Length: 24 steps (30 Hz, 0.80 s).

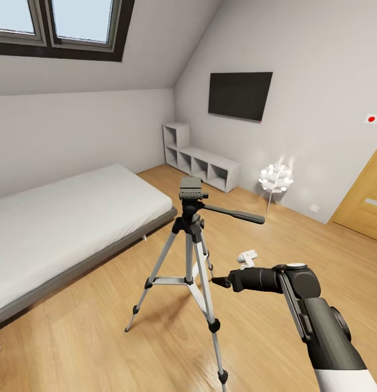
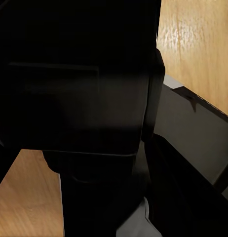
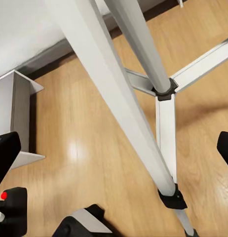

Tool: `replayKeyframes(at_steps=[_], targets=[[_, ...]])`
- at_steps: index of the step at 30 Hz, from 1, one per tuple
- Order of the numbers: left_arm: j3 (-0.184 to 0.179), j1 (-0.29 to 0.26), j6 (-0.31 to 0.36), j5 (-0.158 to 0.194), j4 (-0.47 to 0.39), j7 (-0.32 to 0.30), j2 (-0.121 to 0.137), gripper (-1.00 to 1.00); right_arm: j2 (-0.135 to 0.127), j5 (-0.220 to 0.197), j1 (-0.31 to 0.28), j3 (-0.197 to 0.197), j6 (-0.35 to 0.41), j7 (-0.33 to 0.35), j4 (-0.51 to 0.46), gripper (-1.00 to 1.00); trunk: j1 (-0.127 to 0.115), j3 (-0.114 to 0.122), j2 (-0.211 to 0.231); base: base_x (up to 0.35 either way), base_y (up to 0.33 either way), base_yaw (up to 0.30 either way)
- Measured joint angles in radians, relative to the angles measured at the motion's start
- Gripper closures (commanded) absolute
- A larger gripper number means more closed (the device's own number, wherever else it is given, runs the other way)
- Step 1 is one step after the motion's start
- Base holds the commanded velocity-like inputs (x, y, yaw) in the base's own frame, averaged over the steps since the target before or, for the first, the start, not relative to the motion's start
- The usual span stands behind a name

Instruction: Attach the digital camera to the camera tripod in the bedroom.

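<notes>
Right gripper (image 1: 221,281): jaws apart, empty, close beside tripod (image 1: 192,239) leg.
Left gripper: can't tell.
Camera (image 3: 9,210): likely light, rigid, slick; pinch body sides.

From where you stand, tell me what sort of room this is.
Most likely an attic bedroom: a low white-mattressed bed on a grey frame stands under a sloped white ceiling with a dark-framed skylight, and a flat black wall-mounted TV hangs above white cube shelves.
</notes>
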Motion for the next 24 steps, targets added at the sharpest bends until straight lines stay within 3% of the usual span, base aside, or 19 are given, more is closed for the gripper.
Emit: replayKeyframes(at_steps=[16,17,20,24], targets=[[0.0,0.0,-0.001,0.001,0.0,0.001,-0.001,1.0,0.013,0.0,0.0,0.002,-0.001,-0.016,0.002,-1.0,0.0,0.0,0.0,0.0,0.0,0.0],[0.0,0.0,-0.001,0.001,0.0,0.001,-0.001,1.0,0.019,-0.001,0.0,0.002,-0.008,-0.022,0.002,-1.0,0.0,0.0,0.0,0.0,0.0,0.0],[0.001,0.0,-0.004,-0.002,-0.005,0.001,-0.002,1.0,0.077,-0.004,0.0,0.013,-0.039,-0.071,0.008,-1.0,0.0,0.0,0.0,0.0,0.0,0.0],[0.003,0.0,-0.006,-0.002,-0.009,0.001,-0.004,1.0,0.119,-0.003,0.0,0.025,-0.047,-0.114,0.024,-1.0,0.0,0.0,0.0,0.0,0.0,0.0]])
